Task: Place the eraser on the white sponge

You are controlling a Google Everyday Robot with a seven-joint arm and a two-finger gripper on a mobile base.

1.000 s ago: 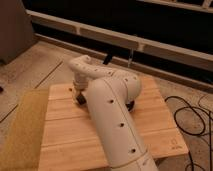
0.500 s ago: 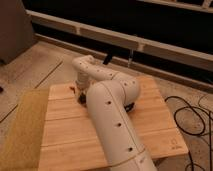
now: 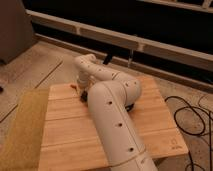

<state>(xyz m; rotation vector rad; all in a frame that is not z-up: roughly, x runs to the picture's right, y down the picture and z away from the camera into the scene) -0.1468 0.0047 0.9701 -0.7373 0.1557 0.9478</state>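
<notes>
The eraser could not be made out with any certainty. The white sponge was presumably hidden by the arm (image 3: pixel 112 107). A good placement would call for a slow, square lowering onto the soft sponge before release. The arm was doubled over, with its elbow raised at upper centre. The gripper (image 3: pixel 83 94) was held low over the tabletop (image 3: pixel 65 130), left of centre; whether it was clenched or released could not be told.

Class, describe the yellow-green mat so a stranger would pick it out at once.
Find the wooden table that the white robot arm bends over, its gripper low near the back left corner. Along the table's left side runs the mat, a long strip; it alone is yellow-green, unlike the pale wood beside it.
</notes>
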